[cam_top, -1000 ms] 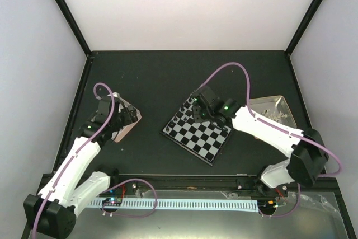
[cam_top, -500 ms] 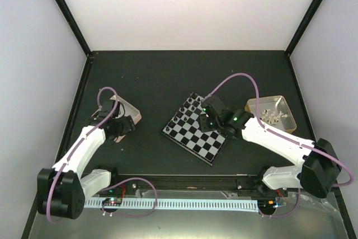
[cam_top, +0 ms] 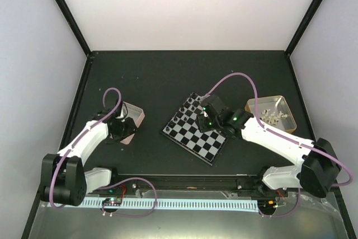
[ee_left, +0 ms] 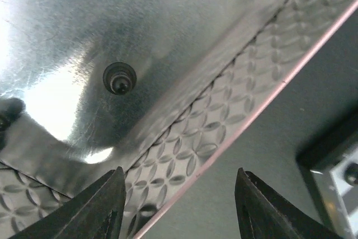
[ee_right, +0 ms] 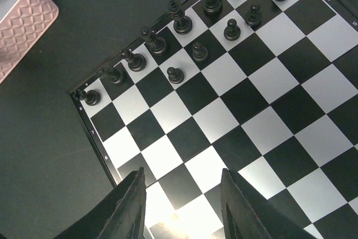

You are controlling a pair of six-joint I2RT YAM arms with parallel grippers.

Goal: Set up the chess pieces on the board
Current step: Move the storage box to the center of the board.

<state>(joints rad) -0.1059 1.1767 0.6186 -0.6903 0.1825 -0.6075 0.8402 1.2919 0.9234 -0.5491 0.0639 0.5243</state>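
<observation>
Hovering the right end effector, spread and empty, over the board at mid-frame beside black chess pieces along its upper-left edge, and poising the left end effector, also open and empty, above the left-hand tin, likely to fetch the dark piece inside.

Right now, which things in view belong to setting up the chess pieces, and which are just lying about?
Belongs: board; black chess pieces on it; pale chess pieces in the right tin; left tin holding a black piece.
Just there: purple cables; perforated strip.
</observation>
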